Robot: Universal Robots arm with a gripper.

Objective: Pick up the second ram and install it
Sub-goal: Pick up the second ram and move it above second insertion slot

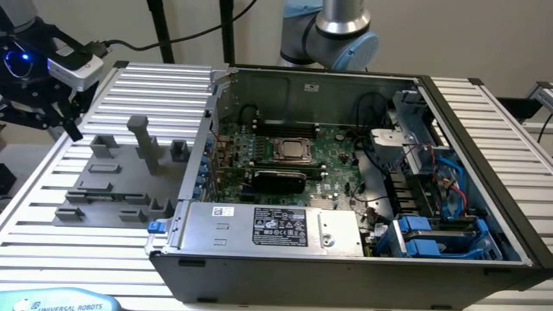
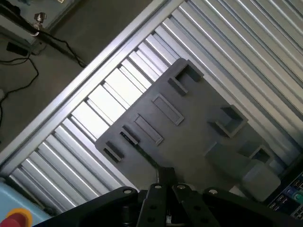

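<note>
Noted gripper (image 2: 165,177) shut, apparently empty, above grey fixture plate (image 2: 194,142). Spotted ram (image 2: 142,150), likely the thin green strip on edge near plate's edge. Could strike it with closed fingers, chipping or dislodging it.

I can read only one text: the words "UNIVERSAL ROBOTS", in dark letters on the light-blue device (image 1: 61,302) at the lower corner on the exterior view's left. The black label (image 1: 279,228) on the metal power supply box (image 1: 203,230) carries white print, and the small white sticker (image 1: 224,210) also has print, but I cannot read either.
</note>
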